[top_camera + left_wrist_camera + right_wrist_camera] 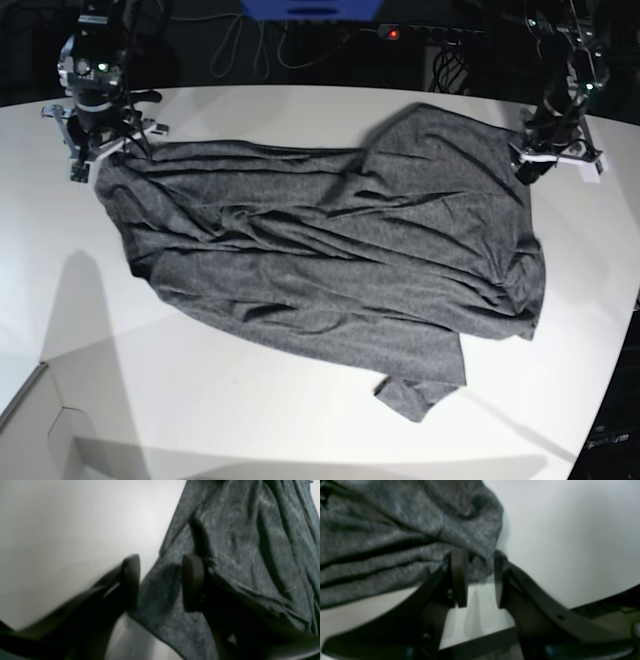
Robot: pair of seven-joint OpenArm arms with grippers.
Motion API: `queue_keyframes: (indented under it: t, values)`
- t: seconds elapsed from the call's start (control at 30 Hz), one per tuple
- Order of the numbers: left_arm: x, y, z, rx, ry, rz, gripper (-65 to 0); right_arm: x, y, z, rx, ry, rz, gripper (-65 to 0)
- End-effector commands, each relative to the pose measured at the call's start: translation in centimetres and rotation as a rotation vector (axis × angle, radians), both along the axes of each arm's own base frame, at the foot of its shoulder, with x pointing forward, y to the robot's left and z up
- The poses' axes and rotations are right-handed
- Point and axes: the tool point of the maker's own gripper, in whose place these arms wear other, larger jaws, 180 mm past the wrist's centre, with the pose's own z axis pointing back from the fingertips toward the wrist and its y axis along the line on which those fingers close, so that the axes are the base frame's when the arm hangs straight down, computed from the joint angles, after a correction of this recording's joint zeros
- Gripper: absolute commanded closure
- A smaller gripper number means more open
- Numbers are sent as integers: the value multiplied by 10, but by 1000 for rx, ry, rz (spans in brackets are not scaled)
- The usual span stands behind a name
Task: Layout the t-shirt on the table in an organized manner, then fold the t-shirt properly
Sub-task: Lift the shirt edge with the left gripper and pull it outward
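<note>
T-shirt (330, 250) lies spread but wrinkled across the white table (250, 420). Left tool (160, 582) spread, jaws apart over the shirt's edge, nothing pinched. Right tool (476, 578) spread too, a bunched shirt corner sitting between its jaws, not clamped.

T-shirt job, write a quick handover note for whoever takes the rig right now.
Left hand: open, straddling the t-shirt edge at the far corner, nothing gripped.
Right hand: open, fingers either side of a bunched fold at the other far corner.
The shirt is spread across the table, still wrinkled, one sleeve sticking out at the near edge.
Done: rough spread.
Left: smooth it flat, then fold.
</note>
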Motion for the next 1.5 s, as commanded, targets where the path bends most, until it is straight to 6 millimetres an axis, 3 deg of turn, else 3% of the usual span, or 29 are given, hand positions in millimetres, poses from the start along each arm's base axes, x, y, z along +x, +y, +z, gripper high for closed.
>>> queue_keyframes:
  t: [0.0,0.13,0.3,0.5,0.6,0.77,0.9,1.03,1.47]
  values:
    - [-9,-3,-2,-3,27,-19,-203,8,-3,15,-24,-54,7,-185]
    - [-11,-1,1,0,20,-13,0,11,-2,21,-28,-70,9,-185]
    - [-17,9,12,27,8,-3,0,12,-3,21,-28,-72,10,-185]
    - [-24,28,56,114,-72,21,0,13,0,21,-24,-72,15,-185]
    - [-31,37,65,142,-78,35,0,13,0,21,-22,-72,16,-185]
    - [-49,38,55,127,-5,28,0,13,0,21,-22,-73,16,-185]
    - [-63,44,35,91,56,69,0,13,1,20,-20,-71,16,-185]
    - [-65,45,23,69,80,88,0,13,1,20,-17,-71,18,-185]
    - [-71,16,27,26,121,-66,-1,15,9,18,-6,-68,36,-185]
